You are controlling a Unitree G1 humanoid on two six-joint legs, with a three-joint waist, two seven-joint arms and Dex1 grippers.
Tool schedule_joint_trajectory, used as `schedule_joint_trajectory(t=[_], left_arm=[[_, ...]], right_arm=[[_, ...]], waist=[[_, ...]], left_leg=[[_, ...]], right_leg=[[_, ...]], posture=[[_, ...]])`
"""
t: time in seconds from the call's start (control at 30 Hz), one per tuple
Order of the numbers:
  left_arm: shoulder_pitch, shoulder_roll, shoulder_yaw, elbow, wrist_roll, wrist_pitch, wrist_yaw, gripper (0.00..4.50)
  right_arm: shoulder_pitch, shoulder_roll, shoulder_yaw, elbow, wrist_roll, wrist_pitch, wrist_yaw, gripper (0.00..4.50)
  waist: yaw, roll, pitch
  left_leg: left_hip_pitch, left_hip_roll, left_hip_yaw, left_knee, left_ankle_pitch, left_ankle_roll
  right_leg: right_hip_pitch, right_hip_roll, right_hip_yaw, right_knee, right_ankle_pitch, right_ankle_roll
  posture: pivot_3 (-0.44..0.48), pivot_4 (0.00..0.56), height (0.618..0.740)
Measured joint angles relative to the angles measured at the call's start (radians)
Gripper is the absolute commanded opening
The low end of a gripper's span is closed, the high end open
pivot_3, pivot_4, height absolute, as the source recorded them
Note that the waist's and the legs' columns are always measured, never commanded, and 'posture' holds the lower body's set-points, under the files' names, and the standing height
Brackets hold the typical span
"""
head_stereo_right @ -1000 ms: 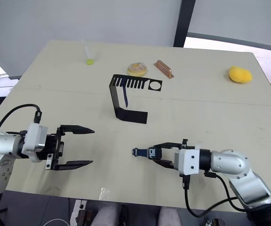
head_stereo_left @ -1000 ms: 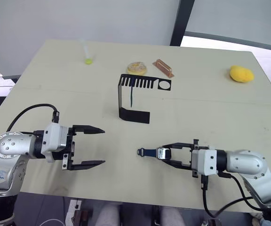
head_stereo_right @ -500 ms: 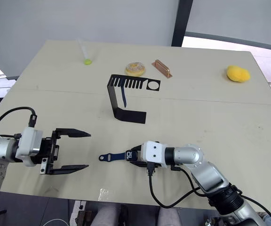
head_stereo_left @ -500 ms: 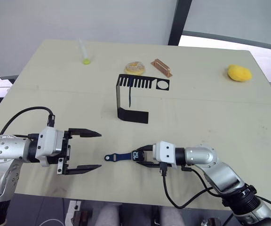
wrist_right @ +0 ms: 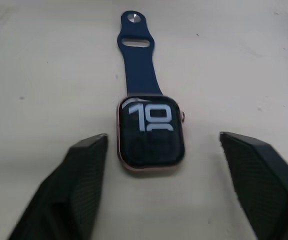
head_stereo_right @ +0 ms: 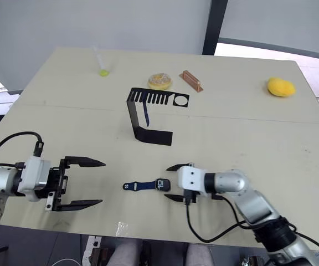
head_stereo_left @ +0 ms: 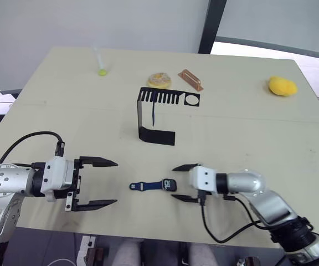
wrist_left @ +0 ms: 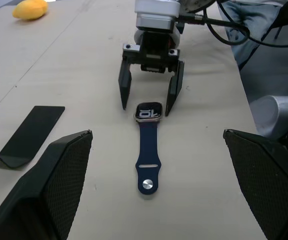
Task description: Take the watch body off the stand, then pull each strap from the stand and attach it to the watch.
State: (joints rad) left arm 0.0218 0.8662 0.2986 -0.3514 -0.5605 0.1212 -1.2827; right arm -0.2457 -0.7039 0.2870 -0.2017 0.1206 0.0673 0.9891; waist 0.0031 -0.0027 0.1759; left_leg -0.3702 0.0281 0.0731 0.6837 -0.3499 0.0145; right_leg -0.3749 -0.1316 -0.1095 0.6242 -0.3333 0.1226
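thin black c-shaped metal stand (head_stereo_left: 158, 113) keeps one limp dark blue strap (head_stereo_left: 154, 112) hanging, while the small rose-gold-rimmed watch body (head_stereo_left: 169, 184) with attached flexible blue strap (head_stereo_left: 145, 185) lies flat on the table between unclenched, empty left gripper (head_stereo_left: 107, 183) and right gripper (head_stereo_left: 180, 182); likely light, grip case edges.

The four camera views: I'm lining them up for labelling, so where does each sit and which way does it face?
Left eye and right eye: on the head, looking forward and down at the table, stand and both arms.
Left wrist: looks along the open left claw at the watch body, its one strap and the right claw.
Right wrist: looks along the open right claw's fingers at the watch.
All share the watch.
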Motion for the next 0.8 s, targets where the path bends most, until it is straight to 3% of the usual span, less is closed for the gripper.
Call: schedule_joint_trajectory(t=[0.17, 0.3, 0.43, 0.63, 0.8], left_arm=[[0.08, -0.003, 0.099, 0.029, 0.017, -0.014, 0.035, 4.5], [0.168, -0.05, 0.201, 0.126, 0.055, -0.056, 0.099, 4.5], [0.228, -0.109, 0.293, 0.247, 0.078, -0.113, 0.16, 4.5], [0.264, -0.123, 0.319, 0.285, 0.081, -0.122, 0.199, 4.5], [0.248, -0.125, 0.315, 0.272, 0.075, -0.116, 0.223, 4.5]], right_arm=[[0.135, -0.129, -0.279, 0.044, 0.205, -0.036, 0.138, 4.43], [0.233, -0.155, -0.495, 0.244, 0.254, -0.147, 0.164, 4.43], [0.282, -0.157, -0.632, 0.445, 0.248, -0.267, 0.148, 4.43], [0.287, -0.157, -0.702, 0.62, 0.218, -0.383, 0.11, 4.43], [0.207, -0.136, -0.654, 0.587, 0.234, -0.317, 0.11, 4.43]], waist=[[-0.002, 0.0, 0.0], [-0.005, 0.0, 0.0], [-0.005, 0.0, 0.0], [-0.007, 0.0, 0.0], [-0.015, 0.0, 0.0]], left_leg=[[0.001, 0.001, 0.001, 0.0, 0.0, 0.0], [0.003, 0.002, 0.004, -0.002, 0.0, 0.0], [0.003, 0.002, 0.005, -0.001, 0.0, 0.001], [0.004, 0.002, 0.005, -0.001, 0.0, 0.0], [0.004, 0.004, 0.006, -0.001, -0.001, -0.001]], right_leg=[[0.001, 0.001, -0.001, -0.002, 0.0, 0.0], [0.001, 0.001, 0.0, -0.002, 0.0, 0.0], [0.001, 0.0, 0.0, -0.002, 0.0, 0.0], [0.001, -0.001, 0.002, -0.002, 0.0, 0.0], [0.001, 0.0, 0.002, -0.001, 0.0, 0.0]], posture=[[0.0, 0.15, 0.74], [0.0, 0.15, 0.74], [0.0, 0.15, 0.74], [0.0, 0.15, 0.74], [0.0, 0.15, 0.74]])
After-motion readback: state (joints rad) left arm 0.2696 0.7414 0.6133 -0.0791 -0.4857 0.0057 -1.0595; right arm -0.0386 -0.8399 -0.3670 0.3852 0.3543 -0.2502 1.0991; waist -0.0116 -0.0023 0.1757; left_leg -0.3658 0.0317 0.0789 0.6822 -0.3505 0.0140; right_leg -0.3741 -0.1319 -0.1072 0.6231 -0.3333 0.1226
